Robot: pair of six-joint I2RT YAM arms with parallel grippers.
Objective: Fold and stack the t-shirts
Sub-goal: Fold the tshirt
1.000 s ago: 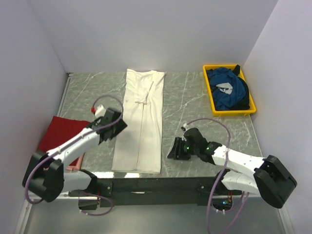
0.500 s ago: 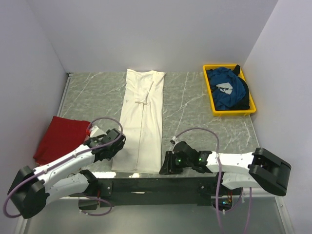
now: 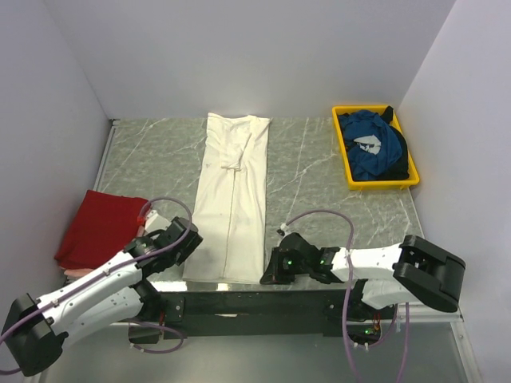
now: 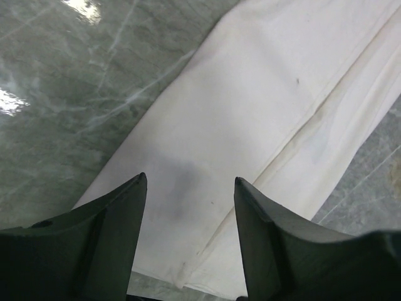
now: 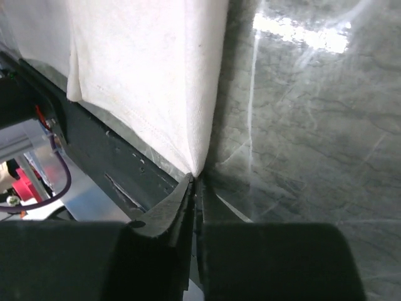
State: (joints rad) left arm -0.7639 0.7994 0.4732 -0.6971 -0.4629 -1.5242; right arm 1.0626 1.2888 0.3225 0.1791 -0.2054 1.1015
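Starting at the near edge of the table [image 3: 319, 183], we find the cream-white t-shirt [image 3: 231, 191] laid out as one long folded strip. Its hem sits at the table's lip and its far end reaches almost to the back edge.

At this shirt's near right corner the right gripper [image 5: 195, 180] is clenched, its jaws pressed together with the hem corner nipped at their tips. At the shirt's near left corner the left gripper [image 4: 191, 188] is released, its jaws spread wide over the cloth; we cannot tell whether they touch it.

To the right of the cream-white t-shirt we see a broad stretch of bare marble, open all the way across. To its left a narrower strip of bare stone separates it from the dark red t-shirt [image 3: 100, 225], which lies flat by the table's left edge, well apart from it.

Far to the right of the cream-white t-shirt, level with its far half, stands the yellow tray [image 3: 342, 153]. In it lies the blue t-shirt [image 3: 375, 155], bunched up with its white print showing, and some black cloth [image 3: 402, 152] along the tray's right side.
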